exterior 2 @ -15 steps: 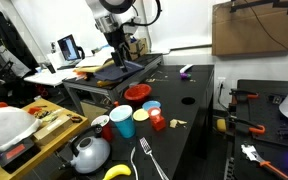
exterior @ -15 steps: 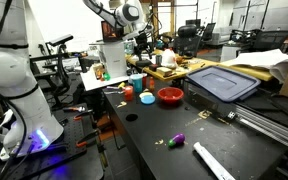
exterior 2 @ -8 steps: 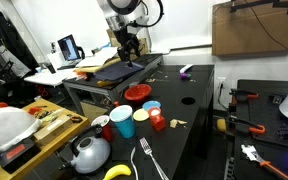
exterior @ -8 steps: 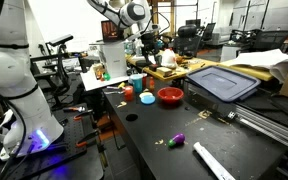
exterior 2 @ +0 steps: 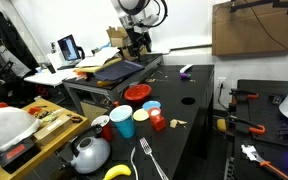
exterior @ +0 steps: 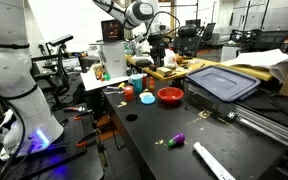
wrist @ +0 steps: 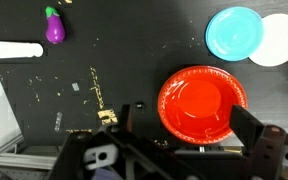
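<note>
The wrist view shows one red bowl (wrist: 202, 105), one light-blue round dish (wrist: 234, 32), one white round dish (wrist: 281, 40), one purple toy eggplant (wrist: 54, 25) and one white strip (wrist: 14, 50). In an exterior view there are one metal kettle (exterior 2: 89, 153), one banana (exterior 2: 117, 172), one fork (exterior 2: 146, 158), one laptop (exterior 2: 69, 46) and one cardboard box (exterior 2: 246, 28). In an exterior view one grey-blue tray (exterior: 222, 82) also shows

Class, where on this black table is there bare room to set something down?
There is a bare stretch between the red bowl and the purple eggplant. It is crowded around the blue dish and white dish, and by the kettle and fork.
</note>
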Action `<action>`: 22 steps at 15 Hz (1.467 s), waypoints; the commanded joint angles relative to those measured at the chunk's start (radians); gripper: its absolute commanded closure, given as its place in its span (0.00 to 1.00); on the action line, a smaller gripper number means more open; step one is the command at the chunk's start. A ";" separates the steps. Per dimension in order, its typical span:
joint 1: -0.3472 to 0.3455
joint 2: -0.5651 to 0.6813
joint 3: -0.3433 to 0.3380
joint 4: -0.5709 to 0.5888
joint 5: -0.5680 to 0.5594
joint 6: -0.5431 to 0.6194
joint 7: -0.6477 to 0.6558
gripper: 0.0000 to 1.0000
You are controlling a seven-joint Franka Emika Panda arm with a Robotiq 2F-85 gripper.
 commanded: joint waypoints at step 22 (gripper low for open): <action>-0.165 -0.049 -0.091 -0.206 0.227 0.031 -0.042 0.00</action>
